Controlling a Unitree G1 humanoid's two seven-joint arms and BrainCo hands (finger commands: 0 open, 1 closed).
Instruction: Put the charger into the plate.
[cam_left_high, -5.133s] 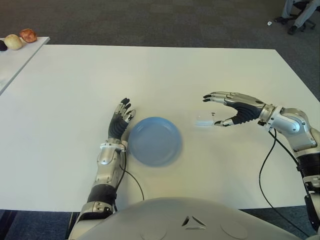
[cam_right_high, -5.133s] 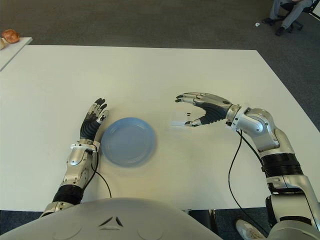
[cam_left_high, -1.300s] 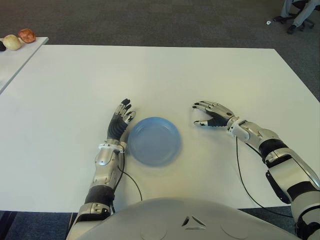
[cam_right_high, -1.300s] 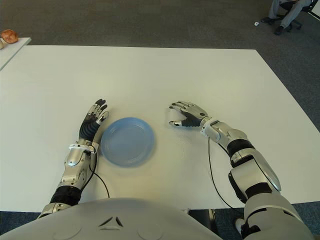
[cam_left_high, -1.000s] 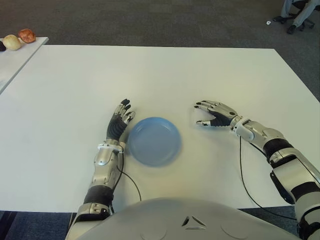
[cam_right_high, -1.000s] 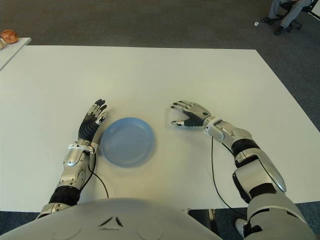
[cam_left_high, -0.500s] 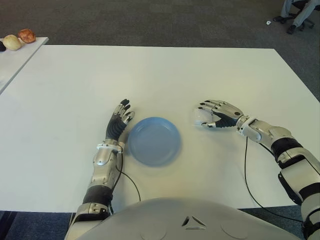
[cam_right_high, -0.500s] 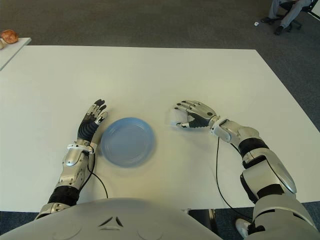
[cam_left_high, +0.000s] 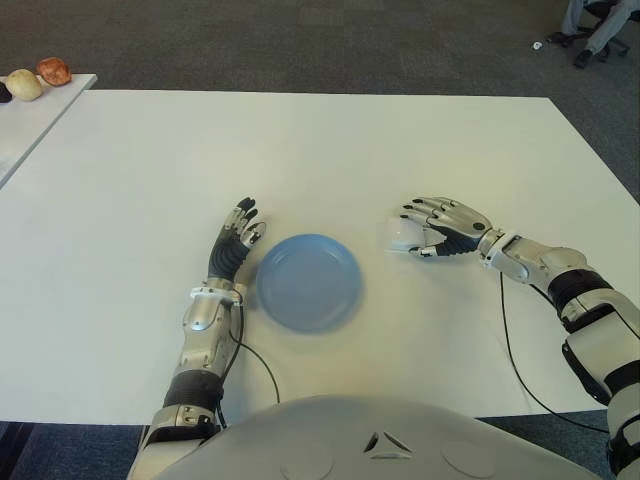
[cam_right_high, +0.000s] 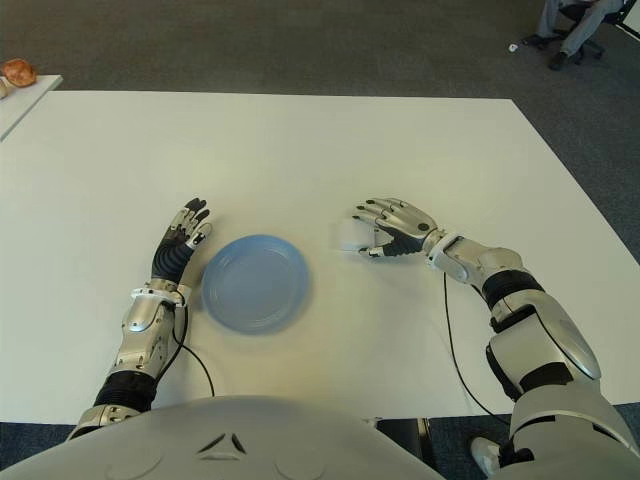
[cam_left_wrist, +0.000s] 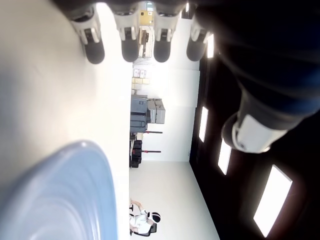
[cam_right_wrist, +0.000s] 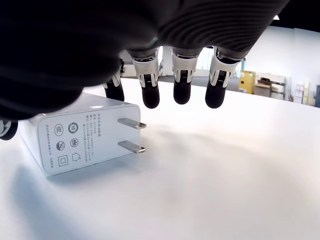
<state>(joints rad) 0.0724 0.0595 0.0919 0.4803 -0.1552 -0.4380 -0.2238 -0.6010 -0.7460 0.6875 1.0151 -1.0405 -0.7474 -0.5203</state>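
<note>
Right wrist view: right hand (cam_left_high: 445, 226) arches over the charger (cam_right_wrist: 80, 132), fingers apart, not gripping; it sits on the bench (cam_left_high: 400, 150).

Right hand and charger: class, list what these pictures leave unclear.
- Eye views: right hand overlaps the charger; contact unclear.
- Right wrist view: the palm hides the charger's far side; only the thumb's tip seen.
- Charger label print: too small to read.
- Left wrist view: plate cut off by the edge.

Silver-jointed arms, black-fingered right hand (cam_left_high: 440, 226), black cables.
</note>
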